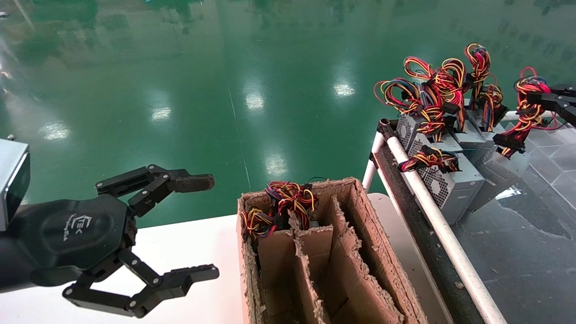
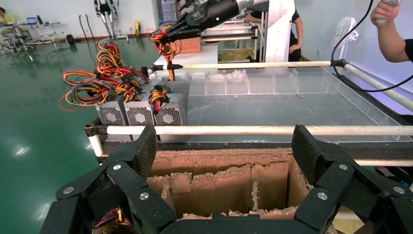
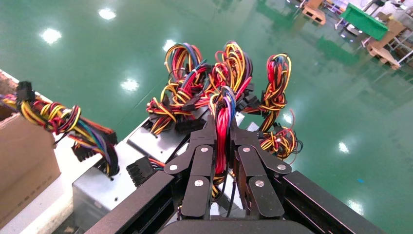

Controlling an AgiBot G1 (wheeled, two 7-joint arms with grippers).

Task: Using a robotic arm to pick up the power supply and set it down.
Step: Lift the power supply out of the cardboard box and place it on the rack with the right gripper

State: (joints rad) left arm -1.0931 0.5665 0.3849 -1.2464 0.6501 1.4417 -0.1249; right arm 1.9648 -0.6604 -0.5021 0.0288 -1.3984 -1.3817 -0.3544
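At the far right of the head view, the robotic arm's right gripper (image 1: 537, 96) (image 3: 222, 127) is shut on the red, yellow and black wire bundle (image 1: 527, 104) (image 3: 222, 117) of a power supply. That supply's grey box (image 1: 497, 167) is the rightmost of several in a row on the tray. I cannot tell whether it rests there or hangs. The left wrist view shows this arm far off, with the bundle (image 2: 165, 44) running down to the box (image 2: 178, 85). My left gripper (image 1: 212, 227) (image 2: 225, 146), with a worn brownish fingertip pad, hangs open and empty beside the cardboard box.
A torn cardboard box (image 1: 360, 234) with dividers stands on the white table (image 1: 189, 243); wires of another supply (image 1: 288, 198) stick out of its far left cell. A white pipe rail (image 1: 432, 202) edges the clear tray (image 2: 272, 102). A person (image 2: 392, 29) stands beyond.
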